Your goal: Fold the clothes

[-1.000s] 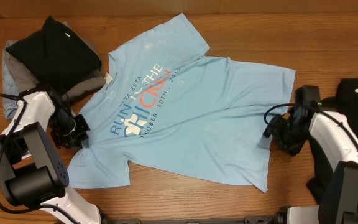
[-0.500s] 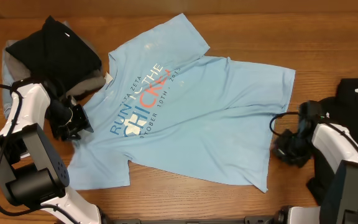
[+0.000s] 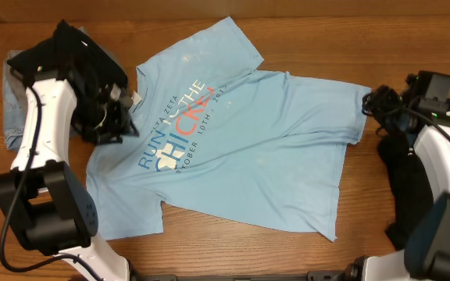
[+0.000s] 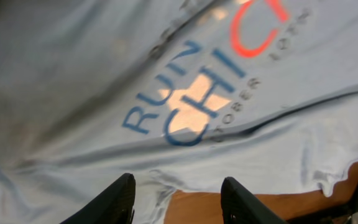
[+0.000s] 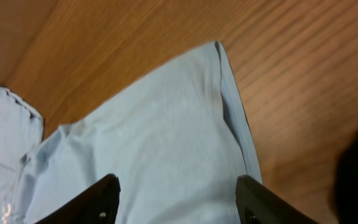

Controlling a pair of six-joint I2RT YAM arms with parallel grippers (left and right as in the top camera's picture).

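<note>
Overhead: light blue T-shirt (image 3: 264, 156) spread flat on wooden table (image 3: 326, 39)

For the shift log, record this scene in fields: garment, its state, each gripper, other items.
garment: light blue T-shirt, print facing up
state: spread on the table, not yet folded
left gripper: open, empty, above the T-shirt
right gripper: open, empty, above a T-shirt corner
other: dark clothes pile at the far left
</note>
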